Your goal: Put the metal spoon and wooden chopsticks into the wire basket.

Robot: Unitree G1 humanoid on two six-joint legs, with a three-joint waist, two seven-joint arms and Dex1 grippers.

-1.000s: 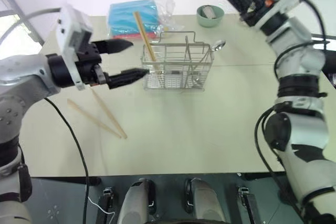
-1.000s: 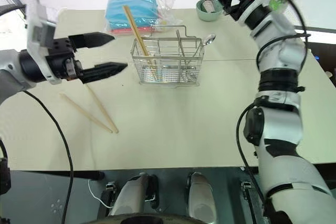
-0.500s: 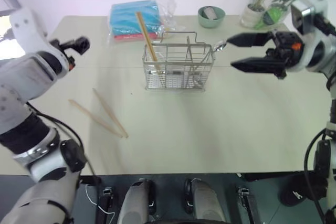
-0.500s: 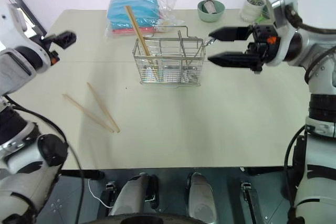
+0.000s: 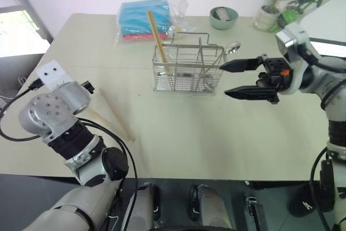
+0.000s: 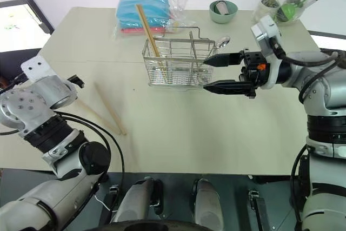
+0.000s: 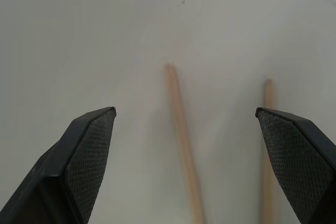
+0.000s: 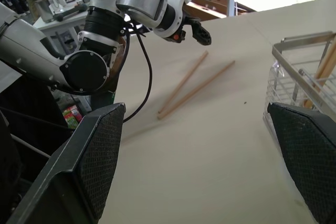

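Hovering over two loose wooden chopsticks (image 5: 114, 114), left gripper (image 7: 184, 156) has its jaws spread wide.

Head views: chopsticks lie flat on the bench (image 5: 189, 133); metal spoon (image 5: 231, 48) and another stick stand in the wire basket (image 5: 186, 68); right gripper (image 5: 233, 80) gapes empty beside it.
Left wrist view: sticks look light, stiff, slippery; best pinched mid-length.

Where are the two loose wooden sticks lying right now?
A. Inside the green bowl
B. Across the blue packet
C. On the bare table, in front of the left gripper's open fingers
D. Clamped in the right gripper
C: the left wrist view shows the two wooden chopsticks flat on the table, ahead of the left gripper, whose fingers stand wide apart and touch neither stick.
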